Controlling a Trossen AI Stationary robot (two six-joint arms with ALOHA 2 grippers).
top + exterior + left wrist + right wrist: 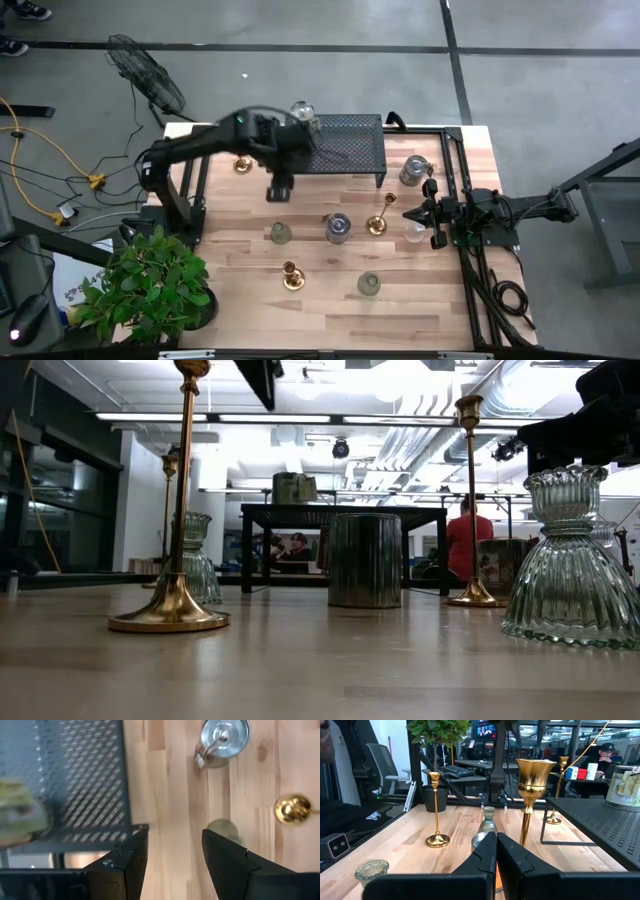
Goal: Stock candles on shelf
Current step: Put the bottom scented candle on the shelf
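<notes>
The black mesh shelf (pixel 345 145) stands at the table's far side on thin legs, with one jar candle (pixel 303 113) on its left end. Brass candlesticks (pixel 241 163) (pixel 378 222) (pixel 292 275) and glass candles (pixel 281 233) (pixel 338 228) (pixel 369 284) (pixel 414 170) stand upright on the table. My left gripper (pixel 280 192) hovers open and empty just in front of the shelf's near left corner (pixel 135 827), above the wood. My right gripper (pixel 408 213) is shut and empty at the table's right, pointing at a brass candlestick (pixel 532 775) close before it.
A potted green plant (pixel 150 285) stands at the table's near left corner. Black frame rails (pixel 465 200) run along the right edge. A clear glass candle (pixel 415 232) stands right beside my right gripper. Bare wood lies along the near edge.
</notes>
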